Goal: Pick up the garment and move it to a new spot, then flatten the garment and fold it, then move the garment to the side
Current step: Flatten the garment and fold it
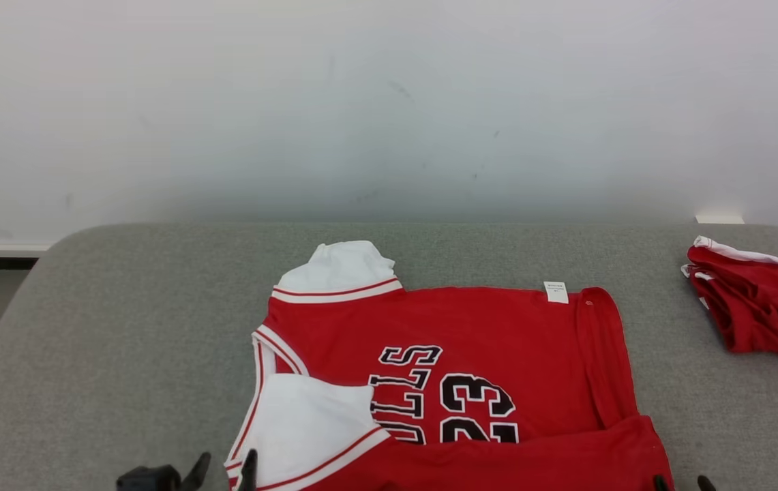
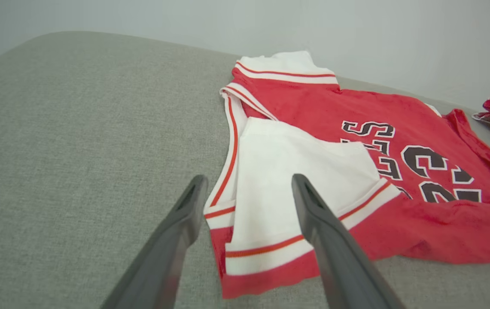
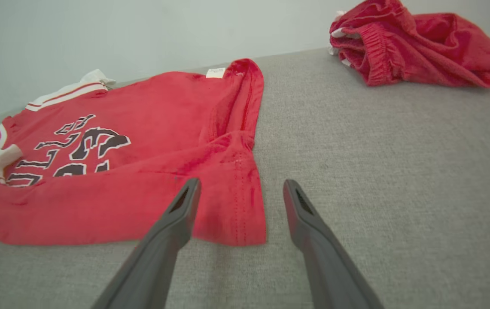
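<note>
A red jersey lies on the grey table, its near edge folded over. The left fingers straddle its white sleeve corner and the right fingers its hem corner, both pairs spread and empty. Folding looks part done; next, each pair would need to close on its corner.

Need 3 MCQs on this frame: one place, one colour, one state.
1. Where is the crumpled red garment relative to the jersey? A on it; B to the robot's right; C to the robot's left.
2. Colour of the jersey's sleeves? A white; B black; C blue.
3. The left gripper and right gripper are: A both shut on cloth; B both open, holding nothing; C one open, one shut.
Key: B, apart at the head view's right; A, white with red trim; B, both spread wide in the wrist views.
</note>
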`<state>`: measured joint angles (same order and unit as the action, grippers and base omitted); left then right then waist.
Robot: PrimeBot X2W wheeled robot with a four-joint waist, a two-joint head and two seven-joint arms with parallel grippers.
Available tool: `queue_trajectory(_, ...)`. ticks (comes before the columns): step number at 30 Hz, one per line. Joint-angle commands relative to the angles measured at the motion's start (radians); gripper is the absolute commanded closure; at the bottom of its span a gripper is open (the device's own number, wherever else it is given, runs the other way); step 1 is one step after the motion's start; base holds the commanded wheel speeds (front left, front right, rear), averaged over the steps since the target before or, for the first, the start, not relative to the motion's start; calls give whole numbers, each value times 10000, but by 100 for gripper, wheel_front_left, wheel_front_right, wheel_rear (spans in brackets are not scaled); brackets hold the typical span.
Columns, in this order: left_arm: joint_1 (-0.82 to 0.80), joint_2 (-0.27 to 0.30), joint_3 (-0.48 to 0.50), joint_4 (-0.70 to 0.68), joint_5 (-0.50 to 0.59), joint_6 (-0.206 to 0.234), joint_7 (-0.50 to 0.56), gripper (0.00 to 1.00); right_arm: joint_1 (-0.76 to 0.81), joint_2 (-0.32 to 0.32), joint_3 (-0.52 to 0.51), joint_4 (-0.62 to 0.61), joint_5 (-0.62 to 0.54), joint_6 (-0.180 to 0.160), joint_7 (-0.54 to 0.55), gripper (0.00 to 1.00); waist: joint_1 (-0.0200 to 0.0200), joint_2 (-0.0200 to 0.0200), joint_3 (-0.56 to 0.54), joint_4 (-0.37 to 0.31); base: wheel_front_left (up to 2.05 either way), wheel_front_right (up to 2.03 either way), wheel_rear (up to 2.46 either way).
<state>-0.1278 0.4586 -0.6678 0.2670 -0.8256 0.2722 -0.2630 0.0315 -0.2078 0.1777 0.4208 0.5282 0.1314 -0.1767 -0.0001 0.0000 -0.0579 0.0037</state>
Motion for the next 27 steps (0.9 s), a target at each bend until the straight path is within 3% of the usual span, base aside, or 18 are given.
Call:
queue_trajectory(1, 174, -66, 26, 171, 107, -91, -13, 0, -39, 62, -18, 218, 24, -20, 146, 0, 1, 0, 8, -13, 0, 0, 0)
queue_trajectory(18, -736, -943, -766, 3226, -402, -1320, 1206, 0, -1272, 439, 737, 2680, 233, -20, 461, 0, 1, 0, 88, 33, 0, 0, 0)
queue_trajectory(19, -794, -992, -781, 3390, -413, -1392, 1262, 5, -1332, 438, 828, 2800, 270, -20, 436, 29, 1, 0, 86, 33, 0, 0, 0)
queue_trajectory(20, -835, -1045, -807, 3558, -446, -1459, 1342, 36, -1374, 445, 912, 2890, 324, -20, 429, 55, 1, 0, 85, 33, 0, 0, 0)
queue_trajectory(21, -871, -1102, -829, 3711, -446, -1512, 1379, 55, -1408, 445, 987, 2981, 374, -20, 367, 69, 1, 0, 82, 34, 0, 0, 0)
queue_trajectory(22, -888, -1147, -838, 3848, -455, -1586, 1367, 74, -1449, 434, 1071, 3064, 438, -20, 338, 97, 1, 0, 77, 34, 0, 0, 0)
queue_trajectory(23, -910, -1178, -845, 3960, -469, -1641, 1335, 100, -1489, 409, 1152, 3112, 509, -20, 270, 100, 1, 0, 73, 37, 0, 0, 0)
queue_trajectory(27, -1060, -1145, -746, 4219, -576, -1831, 1239, 100, -1615, 283, 1318, 3107, 880, -20, 57, 100, 1, 0, 8, 81, 0, 0, 0)
